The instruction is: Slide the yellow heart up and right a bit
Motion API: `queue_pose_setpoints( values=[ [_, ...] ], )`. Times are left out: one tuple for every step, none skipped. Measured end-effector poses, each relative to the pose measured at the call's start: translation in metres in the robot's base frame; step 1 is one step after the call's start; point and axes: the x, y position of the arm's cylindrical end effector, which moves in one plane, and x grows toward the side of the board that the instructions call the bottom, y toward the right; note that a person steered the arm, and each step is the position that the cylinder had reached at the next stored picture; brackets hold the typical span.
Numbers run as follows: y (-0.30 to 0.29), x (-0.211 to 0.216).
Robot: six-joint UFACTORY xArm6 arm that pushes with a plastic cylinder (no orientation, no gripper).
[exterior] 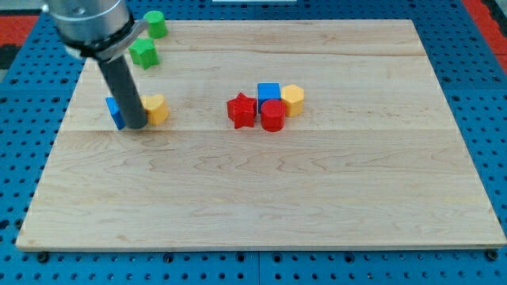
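Yellow heart (156, 108) touches my tip (136, 127) on its right, blue block (114, 111) just left, wooden tabletop (261, 198); no pincer on this rod.

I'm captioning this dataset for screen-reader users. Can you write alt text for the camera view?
My tip sits at the left edge of the yellow heart, with a blue block behind the rod, on a wooden board. Mid-board cluster a red star, red cylinder, blue cube and yellow hexagon; two green blocks lie top left.

You see a pale wood-grain bench (261, 206), two green blocks (144, 52), a yellow heart (157, 108), a red star (241, 110) and a blue cube (268, 92)
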Motion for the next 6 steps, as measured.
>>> queue_pose_setpoints(
  values=[
    [0.034, -0.023],
    [0.036, -0.018],
    [0.015, -0.018],
    [0.022, -0.058],
    [0.037, -0.071],
    [0.072, -0.067]
  ],
)
